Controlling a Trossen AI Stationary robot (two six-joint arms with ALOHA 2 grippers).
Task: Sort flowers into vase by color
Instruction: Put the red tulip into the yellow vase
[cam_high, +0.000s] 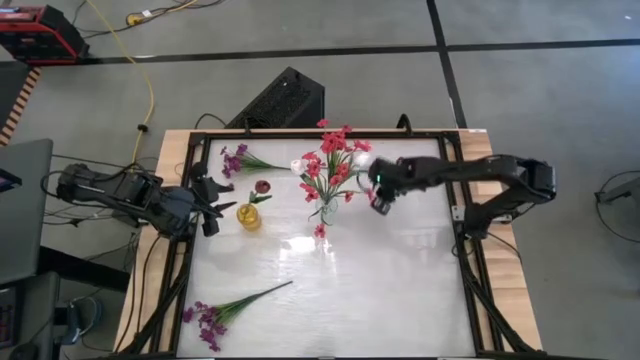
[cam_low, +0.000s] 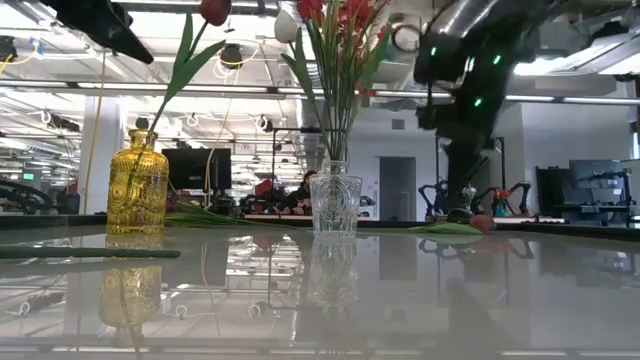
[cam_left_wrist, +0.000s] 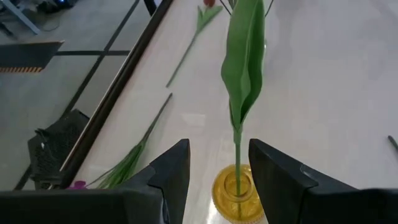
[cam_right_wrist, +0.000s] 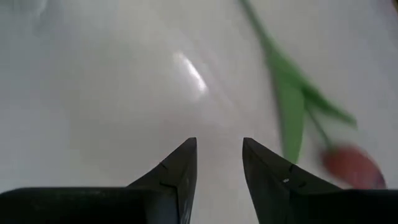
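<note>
Clear vase (cam_high: 327, 212): holds red flowers (cam_high: 330, 160).
Left tool (cam_left_wrist: 217, 171): open, beside yellow vase (cam_left_wrist: 238, 199).
Right tool (cam_right_wrist: 219, 163): open, empty; its wrist view and the low view show a red bud (cam_right_wrist: 352, 166) on the desk (cam_right_wrist: 93, 93).

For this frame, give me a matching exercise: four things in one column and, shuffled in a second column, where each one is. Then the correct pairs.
Things:
1. yellow vase
2. clear vase
3. purple sprig
4. right gripper

Places or states:
A. lying flat near the table's front left corner
B. holds a bunch of red-pink flowers and a white bud
C. open and empty above the table, a fallen red flower close by
D. holds one dark maroon bud on a leafy stem

Pairs: 1-D, 2-B, 3-A, 4-C
</note>
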